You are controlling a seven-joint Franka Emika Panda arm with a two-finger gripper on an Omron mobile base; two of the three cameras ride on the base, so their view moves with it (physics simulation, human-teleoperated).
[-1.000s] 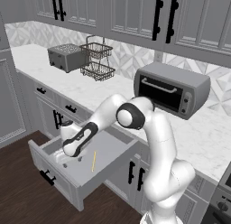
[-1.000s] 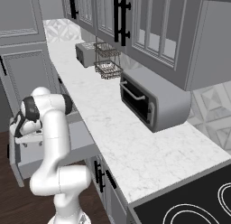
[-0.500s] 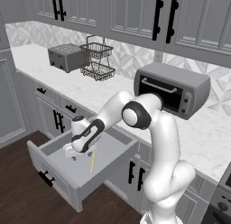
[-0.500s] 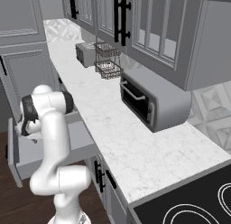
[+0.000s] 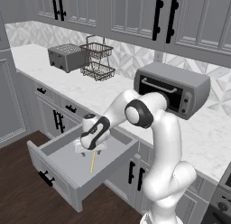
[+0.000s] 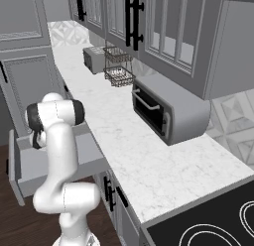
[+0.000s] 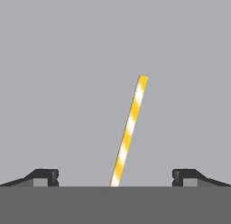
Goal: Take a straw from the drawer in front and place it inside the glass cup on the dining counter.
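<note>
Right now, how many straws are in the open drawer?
1. The straw lies flat on the drawer floor, between the open gripper's fingertips. The arm may hide others.

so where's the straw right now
The straw lies flat on the floor of the open drawer, just below the open gripper; in the hand view it sits between the fingertips.
</note>
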